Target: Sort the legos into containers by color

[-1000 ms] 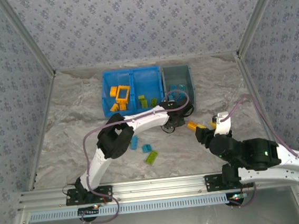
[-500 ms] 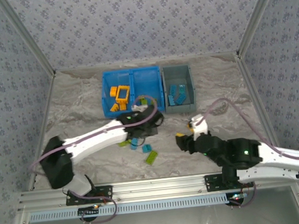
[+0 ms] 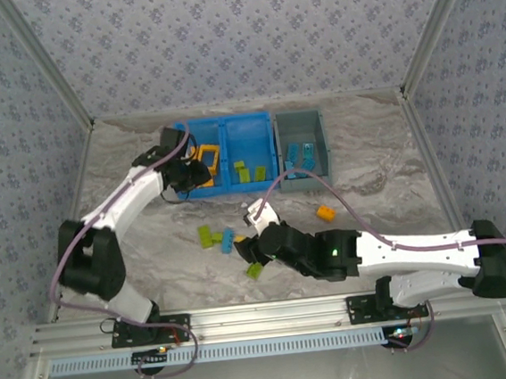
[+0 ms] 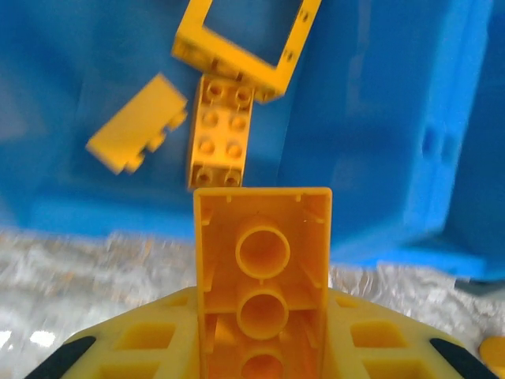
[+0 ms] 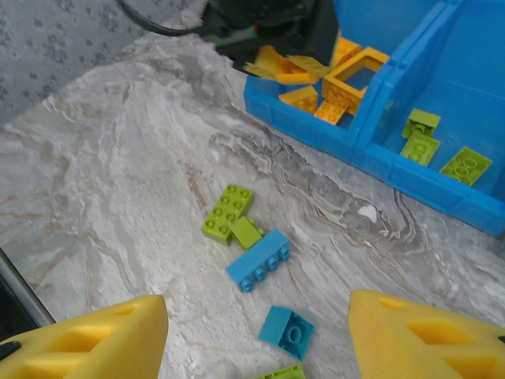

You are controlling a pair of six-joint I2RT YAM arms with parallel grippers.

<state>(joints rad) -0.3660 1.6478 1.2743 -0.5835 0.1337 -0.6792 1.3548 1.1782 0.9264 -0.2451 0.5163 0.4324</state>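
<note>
The left fingers [image 4: 177, 351] are closed on an orange brick [image 4: 263, 268], held with its hollow underside toward the wrist camera and its far end reaching over the near wall of the blue bin [image 4: 394, 158]. Seen from overhead, this arm stands at the bin's left compartment. In that compartment lie an open orange frame [image 4: 245, 39], an orange eight-stud brick [image 4: 221, 134] touching the frame's near edge, and a further orange piece [image 4: 138, 126] just beside it, tilted. The bin's right compartment holds three lime green bricks [image 5: 422, 138]. The grey bin [image 3: 306, 182] stands against the blue bin's right side and contains light blue bricks [image 3: 296, 154]. The right fingers [image 5: 102, 335] stand apart with nothing between them, above loose pieces on the bench [image 5: 102, 181]: a lime green pair [image 5: 230, 213] just beside a long light blue brick [image 5: 259, 260], and a small light blue block [image 5: 286, 330] near it. A lime green piece [image 3: 254, 269] lies by the right wrist in the overhead view, partly hidden; its shape cannot be confirmed. A stray orange block [image 3: 325, 211] lies apart on the bench, near the grey bin.
</note>
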